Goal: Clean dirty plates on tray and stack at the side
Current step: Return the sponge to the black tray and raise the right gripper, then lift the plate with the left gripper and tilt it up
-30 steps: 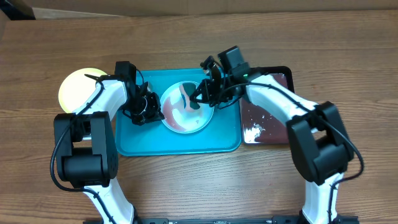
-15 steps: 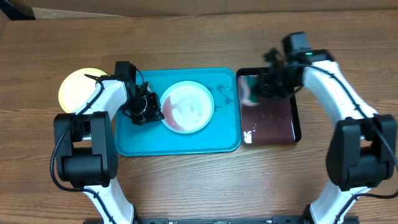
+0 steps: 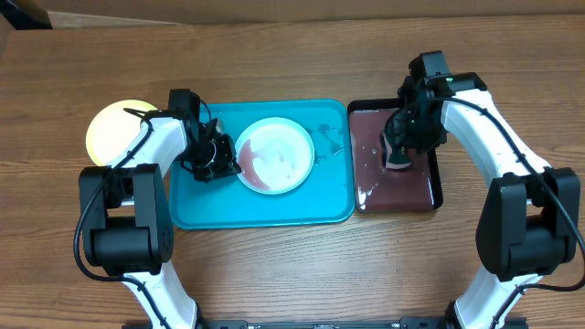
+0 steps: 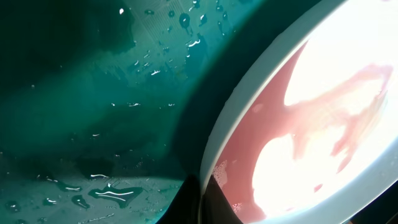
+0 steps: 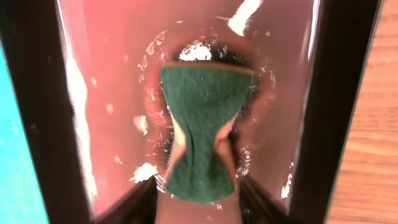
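Mostly hidden: left tool [image 3: 227, 163] tips, clamped on white plate [image 3: 279, 151] rim.

white plate [image 3: 275, 155]: flat mid tray [image 3: 274, 208], pink film | yel-grn plate [image 3: 111, 128]: table [image 3: 55, 228], L of tray

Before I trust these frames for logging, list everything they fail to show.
Overhead: fingertips of the left gripper at the white plate, hidden under its own wrist.
Left wrist: any dirt on that plate, lost in glare.
Right wrist: whether the right gripper grips the sponge; fingers cut off at bottom edge.
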`<state>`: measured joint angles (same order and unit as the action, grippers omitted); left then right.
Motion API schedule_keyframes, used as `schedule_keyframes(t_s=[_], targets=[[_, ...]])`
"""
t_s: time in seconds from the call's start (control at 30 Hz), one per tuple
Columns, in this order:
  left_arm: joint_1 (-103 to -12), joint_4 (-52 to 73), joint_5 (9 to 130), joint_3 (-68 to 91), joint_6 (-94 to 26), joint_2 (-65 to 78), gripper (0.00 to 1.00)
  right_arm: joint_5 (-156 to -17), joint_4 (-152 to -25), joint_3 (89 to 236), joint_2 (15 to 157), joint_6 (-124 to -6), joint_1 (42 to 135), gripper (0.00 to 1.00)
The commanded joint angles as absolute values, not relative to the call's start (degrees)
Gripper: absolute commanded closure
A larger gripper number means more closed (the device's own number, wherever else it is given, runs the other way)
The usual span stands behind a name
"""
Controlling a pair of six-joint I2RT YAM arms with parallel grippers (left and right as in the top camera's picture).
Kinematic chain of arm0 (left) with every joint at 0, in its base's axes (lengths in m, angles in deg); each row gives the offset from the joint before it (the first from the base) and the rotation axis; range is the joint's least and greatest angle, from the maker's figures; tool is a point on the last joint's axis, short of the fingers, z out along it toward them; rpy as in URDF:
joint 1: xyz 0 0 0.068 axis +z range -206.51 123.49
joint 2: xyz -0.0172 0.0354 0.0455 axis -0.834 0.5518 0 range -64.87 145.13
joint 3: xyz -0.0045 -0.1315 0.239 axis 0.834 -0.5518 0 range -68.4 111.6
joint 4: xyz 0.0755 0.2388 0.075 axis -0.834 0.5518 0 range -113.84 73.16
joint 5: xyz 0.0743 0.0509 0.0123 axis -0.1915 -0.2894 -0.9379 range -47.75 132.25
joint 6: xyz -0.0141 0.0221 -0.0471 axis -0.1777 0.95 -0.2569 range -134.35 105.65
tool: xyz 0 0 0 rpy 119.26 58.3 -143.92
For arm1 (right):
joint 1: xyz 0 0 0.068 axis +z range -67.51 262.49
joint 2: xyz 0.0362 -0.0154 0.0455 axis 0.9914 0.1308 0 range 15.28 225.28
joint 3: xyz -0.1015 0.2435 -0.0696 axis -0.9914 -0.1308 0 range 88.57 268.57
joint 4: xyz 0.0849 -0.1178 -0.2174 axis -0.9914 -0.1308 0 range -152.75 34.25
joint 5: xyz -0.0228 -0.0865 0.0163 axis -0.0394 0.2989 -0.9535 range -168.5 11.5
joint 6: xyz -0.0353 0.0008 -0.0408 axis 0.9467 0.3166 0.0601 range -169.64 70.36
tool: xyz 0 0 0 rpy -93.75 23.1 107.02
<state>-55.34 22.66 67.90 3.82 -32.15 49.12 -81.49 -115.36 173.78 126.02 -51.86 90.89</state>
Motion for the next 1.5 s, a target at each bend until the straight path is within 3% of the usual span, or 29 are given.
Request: schedule_keyframes(t_s=[0.0, 0.3, 0.47, 0.77, 0.83, 0.9, 1.47], targets=[[-55.5, 22.4, 66.0, 3.2, -31.3, 47.9, 0.95, -80.6, -115.2, 174.2, 124.7, -51.0, 90.9, 0.30], [-57.4, 22.0, 63.2, 3.2, -31.5, 47.9, 0.84, -80.5, -111.7, 174.6, 124.7, -57.2, 83.1, 0.22], [-59.3, 21.2, 59.6, 3.2, -32.9, 47.9, 0.82, -80.5, -111.4, 174.5, 124.7, -57.2, 77.5, 0.00], [-61.1, 21.0, 55.2, 3.2, -35.8, 47.9, 0.83, -80.5, -111.3, 174.5, 124.7, -57.2, 74.1, 0.00], [-61.1, 20.9, 55.2, 3.2, -35.8, 47.9, 0.85, -80.5, -111.3, 174.5, 124.7, -57.2, 74.1, 0.00], [-61.0, 20.9, 55.2, 3.2, -35.8, 47.9, 0.96, -80.5, -111.4, 174.5, 124.7, -57.1, 74.1, 0.00], [-61.0, 32.0, 55.2, 16.7, -34.1, 47.8, 0.96, -80.5, -111.4, 174.5, 124.7, -57.2, 74.1, 0.00]])
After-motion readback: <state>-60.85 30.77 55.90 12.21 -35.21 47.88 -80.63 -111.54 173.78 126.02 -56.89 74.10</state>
